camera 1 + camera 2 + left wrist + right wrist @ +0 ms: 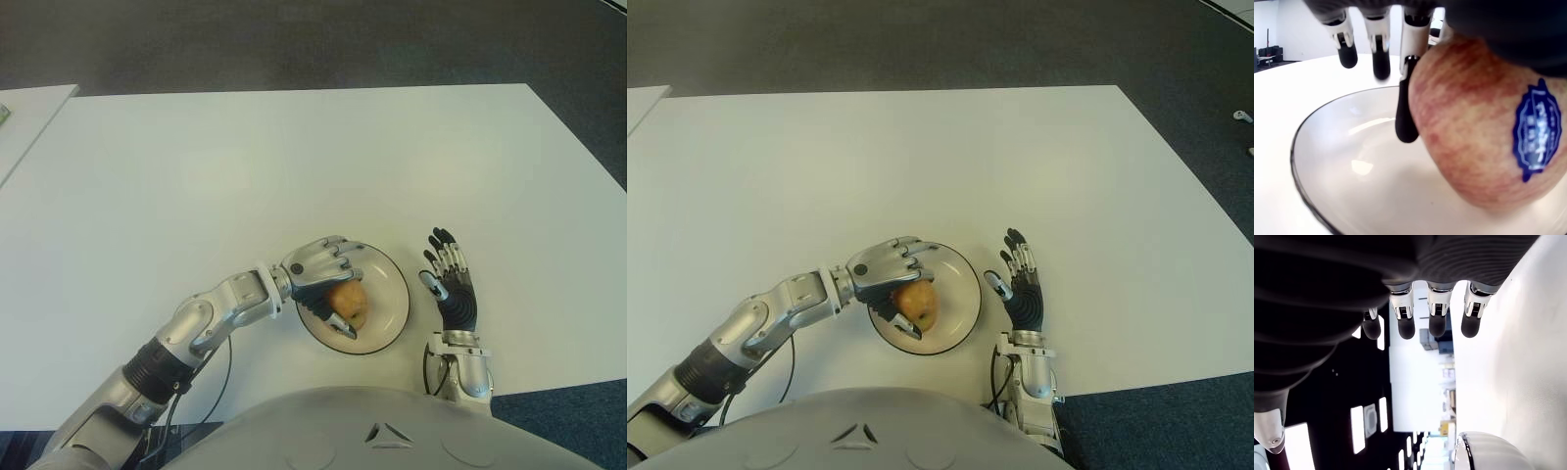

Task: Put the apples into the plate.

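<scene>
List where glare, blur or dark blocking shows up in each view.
Left wrist view: soft highlights on the plate, the apple so close it fills most of the frame's right half, its sticker plain to see. Right wrist view: the right hand blocks much of the frame as a dark mass against bright table. Eye views: even light, the left hand over the apple, only faint shadows.

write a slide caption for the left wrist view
Left hand holds a stickered apple just over the white plate.
</scene>
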